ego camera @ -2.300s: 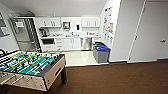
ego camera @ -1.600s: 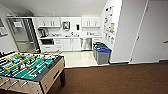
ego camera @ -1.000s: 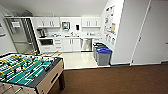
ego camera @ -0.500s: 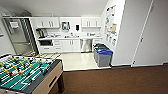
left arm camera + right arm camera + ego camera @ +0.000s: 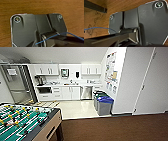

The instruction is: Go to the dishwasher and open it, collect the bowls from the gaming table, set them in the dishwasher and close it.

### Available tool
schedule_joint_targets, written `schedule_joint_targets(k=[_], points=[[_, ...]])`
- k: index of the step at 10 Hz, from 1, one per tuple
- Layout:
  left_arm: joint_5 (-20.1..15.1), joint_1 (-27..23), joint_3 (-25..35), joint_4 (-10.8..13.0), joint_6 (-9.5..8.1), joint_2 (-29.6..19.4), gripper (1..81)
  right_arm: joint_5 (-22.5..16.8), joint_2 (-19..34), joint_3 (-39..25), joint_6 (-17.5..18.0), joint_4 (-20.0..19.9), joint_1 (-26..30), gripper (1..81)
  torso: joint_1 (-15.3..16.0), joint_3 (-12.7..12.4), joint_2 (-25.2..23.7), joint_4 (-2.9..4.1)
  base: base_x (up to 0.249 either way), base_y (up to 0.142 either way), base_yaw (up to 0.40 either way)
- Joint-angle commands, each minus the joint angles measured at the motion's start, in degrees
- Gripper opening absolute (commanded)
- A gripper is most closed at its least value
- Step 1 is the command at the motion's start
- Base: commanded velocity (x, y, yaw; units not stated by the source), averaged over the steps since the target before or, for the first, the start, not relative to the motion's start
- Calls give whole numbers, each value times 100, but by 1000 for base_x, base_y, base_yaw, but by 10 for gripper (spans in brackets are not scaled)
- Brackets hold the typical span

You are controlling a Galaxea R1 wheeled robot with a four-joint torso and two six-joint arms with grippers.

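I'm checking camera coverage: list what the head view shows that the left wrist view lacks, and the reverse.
Head view alone: the kitchenette with the stainless dishwasher, white cabinets, lidded bins, and the table-football table nearby. Left wrist view alone: the robot's dark plate and a blue cable, up close. Shared: brown floor.

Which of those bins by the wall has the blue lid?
The frontmost bin, nearest the brown carpet. The bins behind it have darker, greenish lids.

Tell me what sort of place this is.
Most likely an office break room with a kitchenette: white cabinets and a counter along the back wall, a stainless dishwasher under it, recycling bins by the wall, and a table-football table on brown carpet.
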State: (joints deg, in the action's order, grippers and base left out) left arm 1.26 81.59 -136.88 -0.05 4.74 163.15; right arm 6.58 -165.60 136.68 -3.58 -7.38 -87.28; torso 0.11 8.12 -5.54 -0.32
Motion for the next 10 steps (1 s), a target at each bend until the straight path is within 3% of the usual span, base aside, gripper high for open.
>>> schedule_joint_targets(k=[1, 10], points=[[-275, -288, 91, -57, 27, -71, 811, -289, 24, -108, -28, -10, 285, 811, 0, 0, 0, 0, 149, 0, 0], [-275, -253, 91, -57, 27, -80, 811, -289, 33, -108, -28, -10, 277, 811, 0, 0, 0, 0, 149, 0, 0]])
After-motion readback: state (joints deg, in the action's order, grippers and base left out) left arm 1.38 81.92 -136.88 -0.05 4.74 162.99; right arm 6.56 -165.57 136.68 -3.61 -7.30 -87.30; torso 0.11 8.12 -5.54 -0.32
